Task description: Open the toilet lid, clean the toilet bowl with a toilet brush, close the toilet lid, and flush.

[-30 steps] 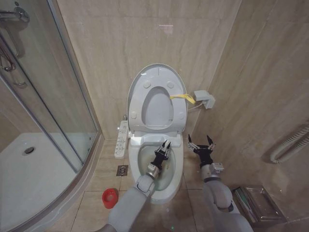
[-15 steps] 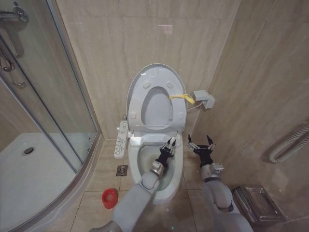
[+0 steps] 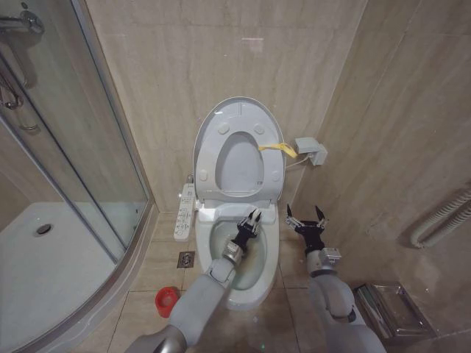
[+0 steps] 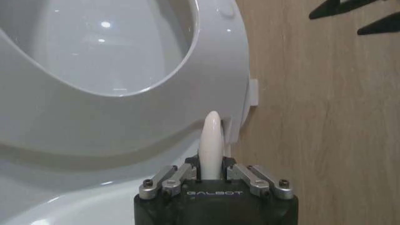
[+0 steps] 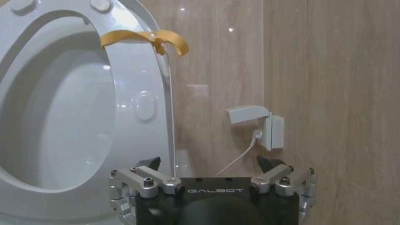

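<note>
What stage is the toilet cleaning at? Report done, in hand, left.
Done: the toilet lid stands raised against the wall. In hand: the left gripper, shut on the toilet brush, is over the toilet bowl; the right gripper hovers open beside the bowl. Left: closing the lid; flushing can't be judged. The red holder sits on the floor.

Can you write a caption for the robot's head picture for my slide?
Left gripper holds the thin white brush handle over the white ceramic toilet bowl, glossy white lid raised.

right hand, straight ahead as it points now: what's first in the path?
Probably the raised toilet lid edge or the tiled wall just beside it. The open right hand faces that boundary; depth is unclear.
</note>
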`<state>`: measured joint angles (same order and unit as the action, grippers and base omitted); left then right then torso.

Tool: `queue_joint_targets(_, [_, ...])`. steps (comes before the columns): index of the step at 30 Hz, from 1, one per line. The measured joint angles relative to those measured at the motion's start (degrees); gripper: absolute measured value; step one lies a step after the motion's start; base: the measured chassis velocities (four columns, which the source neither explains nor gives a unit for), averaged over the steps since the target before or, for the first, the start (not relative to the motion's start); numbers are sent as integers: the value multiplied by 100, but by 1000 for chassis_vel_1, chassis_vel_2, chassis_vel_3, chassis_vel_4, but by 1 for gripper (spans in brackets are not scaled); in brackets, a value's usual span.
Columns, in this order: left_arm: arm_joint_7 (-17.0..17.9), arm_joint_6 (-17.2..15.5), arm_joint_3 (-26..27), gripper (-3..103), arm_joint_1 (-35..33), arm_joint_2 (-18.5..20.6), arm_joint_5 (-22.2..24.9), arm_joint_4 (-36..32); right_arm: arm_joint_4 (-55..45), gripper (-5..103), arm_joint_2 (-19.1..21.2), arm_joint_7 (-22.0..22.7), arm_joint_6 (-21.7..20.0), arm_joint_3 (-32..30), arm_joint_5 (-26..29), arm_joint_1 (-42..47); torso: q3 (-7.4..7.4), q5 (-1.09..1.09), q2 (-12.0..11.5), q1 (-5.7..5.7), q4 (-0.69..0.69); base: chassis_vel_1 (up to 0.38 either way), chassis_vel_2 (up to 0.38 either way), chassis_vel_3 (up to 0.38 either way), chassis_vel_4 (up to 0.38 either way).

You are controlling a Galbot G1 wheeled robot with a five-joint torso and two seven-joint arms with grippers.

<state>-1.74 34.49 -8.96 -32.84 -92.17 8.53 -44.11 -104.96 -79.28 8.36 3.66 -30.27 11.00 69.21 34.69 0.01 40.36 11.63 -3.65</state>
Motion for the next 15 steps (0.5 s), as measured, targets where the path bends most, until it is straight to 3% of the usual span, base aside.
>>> queue_joint_targets(9, [12, -98, -294, 21, -69, -1, 101, -777, 0, 100, 0, 0, 0, 0, 0, 0, -1, -1, 0, 0, -4, 0, 0, 0, 0])
queue_joint_targets(15, [-19, -21, -326, 21, -36, 2, 86, -368, 0, 100, 0, 0, 0, 0, 0, 0, -1, 0, 0, 0, -2, 0, 0, 0, 0])
